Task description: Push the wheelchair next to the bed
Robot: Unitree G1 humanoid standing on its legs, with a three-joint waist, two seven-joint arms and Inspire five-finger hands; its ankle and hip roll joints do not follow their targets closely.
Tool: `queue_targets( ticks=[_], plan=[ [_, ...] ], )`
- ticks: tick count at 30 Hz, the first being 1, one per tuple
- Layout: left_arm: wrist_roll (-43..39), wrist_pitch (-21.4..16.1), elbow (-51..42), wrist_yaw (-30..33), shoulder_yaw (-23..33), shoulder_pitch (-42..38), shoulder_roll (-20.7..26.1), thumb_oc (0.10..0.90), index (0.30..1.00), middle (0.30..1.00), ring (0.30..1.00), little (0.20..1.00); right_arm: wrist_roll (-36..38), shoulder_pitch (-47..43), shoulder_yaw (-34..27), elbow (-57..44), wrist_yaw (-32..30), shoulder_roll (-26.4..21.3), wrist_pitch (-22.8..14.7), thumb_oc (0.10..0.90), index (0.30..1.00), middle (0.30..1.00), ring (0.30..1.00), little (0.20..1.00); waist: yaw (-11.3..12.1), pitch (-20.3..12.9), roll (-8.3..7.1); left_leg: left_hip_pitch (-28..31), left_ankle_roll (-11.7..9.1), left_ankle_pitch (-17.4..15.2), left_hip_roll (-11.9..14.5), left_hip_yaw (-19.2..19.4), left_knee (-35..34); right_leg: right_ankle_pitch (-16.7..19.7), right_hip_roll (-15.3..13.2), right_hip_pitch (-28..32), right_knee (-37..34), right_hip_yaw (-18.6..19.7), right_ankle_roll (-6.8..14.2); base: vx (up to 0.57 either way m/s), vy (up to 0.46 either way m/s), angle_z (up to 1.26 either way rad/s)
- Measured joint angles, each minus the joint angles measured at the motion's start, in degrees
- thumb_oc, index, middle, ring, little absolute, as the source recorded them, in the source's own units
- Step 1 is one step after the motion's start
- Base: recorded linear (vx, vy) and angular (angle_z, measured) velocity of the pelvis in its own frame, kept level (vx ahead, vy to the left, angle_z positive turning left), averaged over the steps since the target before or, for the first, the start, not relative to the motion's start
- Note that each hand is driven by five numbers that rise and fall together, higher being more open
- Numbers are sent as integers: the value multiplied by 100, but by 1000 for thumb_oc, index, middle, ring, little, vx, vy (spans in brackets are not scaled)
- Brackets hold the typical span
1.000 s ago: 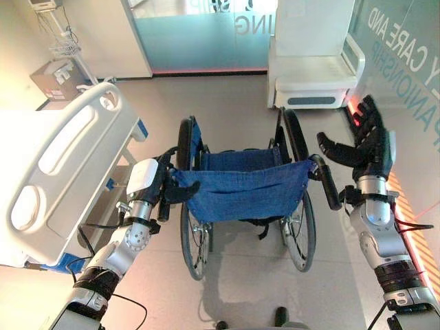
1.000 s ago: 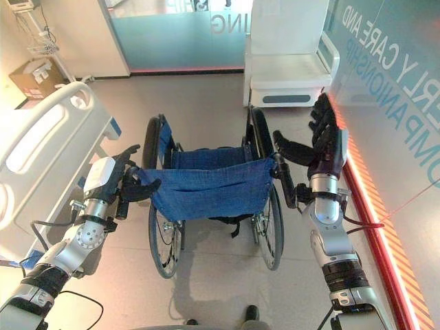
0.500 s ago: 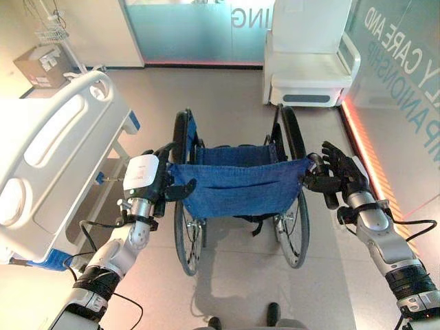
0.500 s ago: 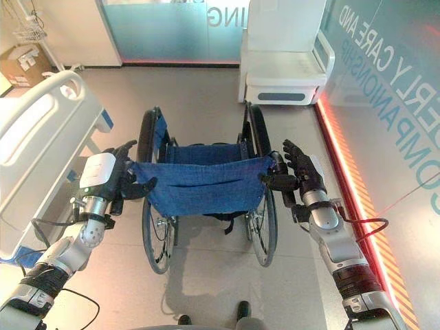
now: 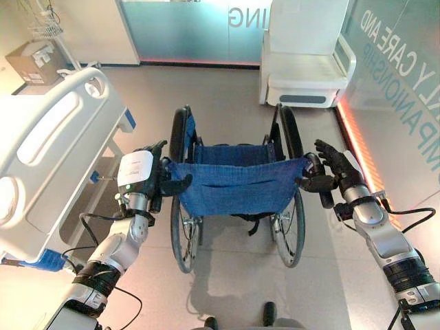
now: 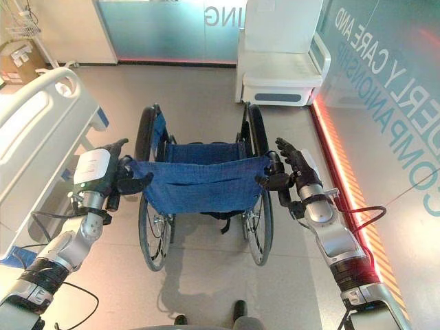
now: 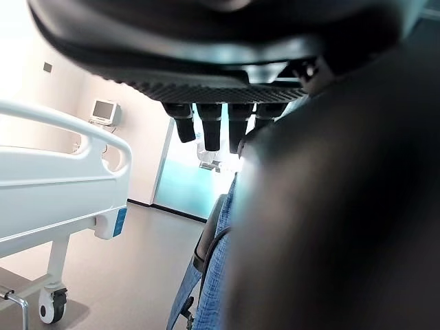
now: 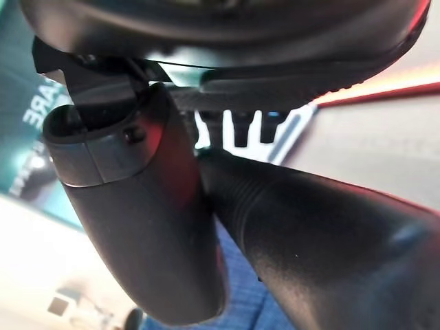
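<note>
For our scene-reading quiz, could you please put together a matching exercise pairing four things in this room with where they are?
Things:
1. bed
2. wheelchair
3. white armchair
4. cardboard box

Places:
A. far left corner, beyond the bed
B. straight ahead, between the two hands
C. along the robot's left side
D. beyond the wheelchair, by the glass wall on the right

Pairs: 1-C, 2-B, 3-D, 4-A
</note>
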Motion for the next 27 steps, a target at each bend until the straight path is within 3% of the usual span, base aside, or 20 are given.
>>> queue_targets(
  ticks=[6,15,20,27],
  plan=[
    [-113,134,-109,-126,0,-5,1,800,900,900,900,900,-403,-242,110,40,395,-85,341,800,900,900,900,900,11,3,-17,0,-1,0,2,0,0,0,0,1,0,-1,0,0,0,0],
    [-448,471,-202,-793,-1,-182,3,800,900,900,900,900,-1106,-853,716,345,670,-254,835,800,900,900,900,900,52,0,-23,-8,-5,2,4,-9,0,0,-4,15,0,-23,0,0,0,0],
    [-807,654,-213,-1171,-3,-340,-15,800,900,900,900,900,-1121,-1042,781,473,745,-245,1023,800,900,900,900,900,69,-1,-19,-25,-8,5,7,-20,1,0,-2,15,0,-31,0,0,0,0],
    [-1081,1212,-263,-2064,80,-566,-113,800,900,900,900,900,-1315,-1142,781,550,897,-246,1176,800,900,900,900,900,132,-19,11,-24,-8,5,6,-27,26,0,-5,34,0,-50,-1,0,0,0]
  ],
)
